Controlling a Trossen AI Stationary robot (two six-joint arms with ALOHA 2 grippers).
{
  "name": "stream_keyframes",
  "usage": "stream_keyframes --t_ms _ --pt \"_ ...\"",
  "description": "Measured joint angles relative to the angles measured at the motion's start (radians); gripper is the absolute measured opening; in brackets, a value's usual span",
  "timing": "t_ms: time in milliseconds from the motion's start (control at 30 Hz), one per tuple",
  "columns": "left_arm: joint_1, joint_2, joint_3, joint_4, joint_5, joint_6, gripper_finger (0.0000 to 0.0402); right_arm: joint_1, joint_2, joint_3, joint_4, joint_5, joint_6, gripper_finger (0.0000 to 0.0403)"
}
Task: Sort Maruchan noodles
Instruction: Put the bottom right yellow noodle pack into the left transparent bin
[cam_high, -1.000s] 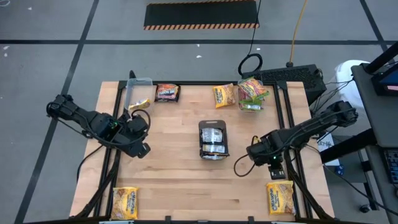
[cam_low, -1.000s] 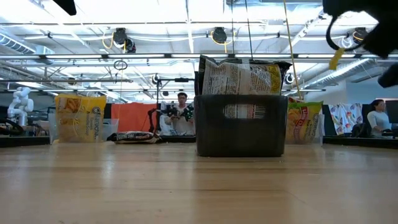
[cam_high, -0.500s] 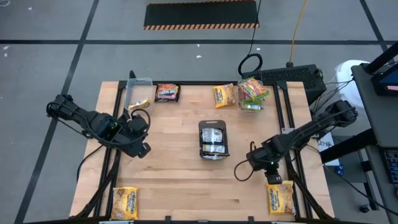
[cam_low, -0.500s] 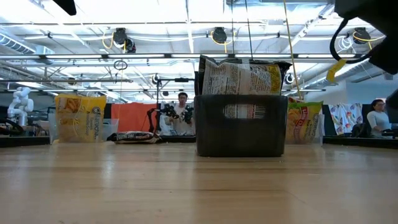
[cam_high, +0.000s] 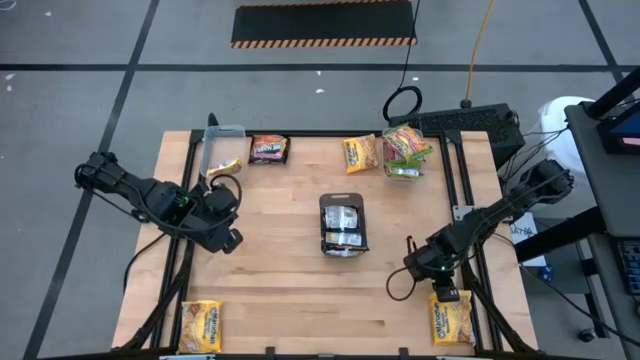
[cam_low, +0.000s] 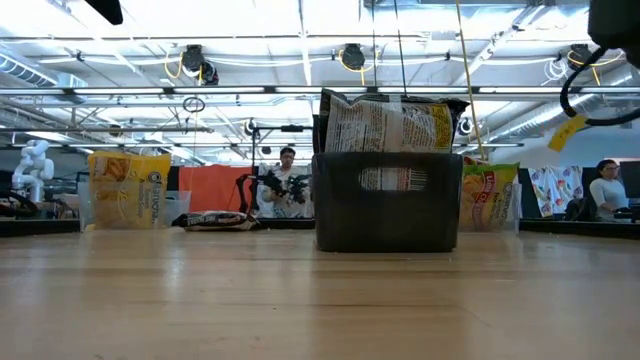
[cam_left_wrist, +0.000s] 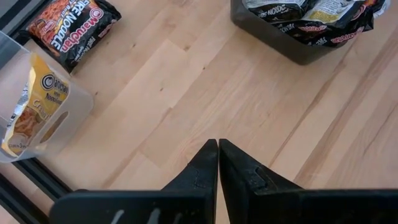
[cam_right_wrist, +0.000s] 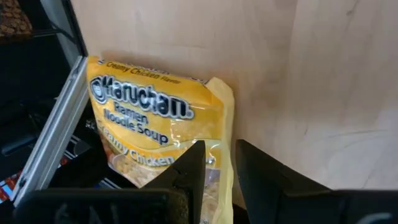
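Observation:
A yellow Maruchan noodles packet (cam_right_wrist: 146, 121) lies flat at the table's near right corner (cam_high: 450, 318). My right gripper (cam_right_wrist: 217, 146) is open just above it, one finger on either side of the packet's far short edge. My left gripper (cam_left_wrist: 217, 142) is shut on nothing and hovers over bare wood at the table's left (cam_high: 228, 240). More packets lie flat: a dark one (cam_high: 268, 149) and a yellow one (cam_high: 360, 153) at the far edge, and a yellow one (cam_high: 200, 325) at the near left corner.
A dark tray (cam_high: 343, 225) of dark packets stands mid-table. A clear tub (cam_high: 222, 150) with a yellow packet stands far left. Another tub (cam_high: 405, 150), with green-edged packets, stands far right. A metal frame rail (cam_right_wrist: 56, 124) runs along the table edge beside the near right packet.
My right gripper has gone down and toward the table's near right corner, ending over the yellow packet there. It has also turned a little. Its fingers keep their gap.

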Motion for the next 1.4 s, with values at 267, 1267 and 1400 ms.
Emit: stream_keyframes --t_ms 267,1267,1400 --pt "0.0 0.0 0.0 0.0 0.0 -0.004 0.0021 0.019 0.0 -0.046 0.063 0.002 0.014 0.0084" --pt "0.0 0.0 0.0 0.0 0.0 -0.018 0.0021 0.018 0.0 -0.138 0.439 0.08 0.228 0.0001" --pt "0.0 0.0 0.0 0.0 0.0 -0.019 0.0021 0.017 0.0 -0.094 0.445 0.144 0.226 0.0001"
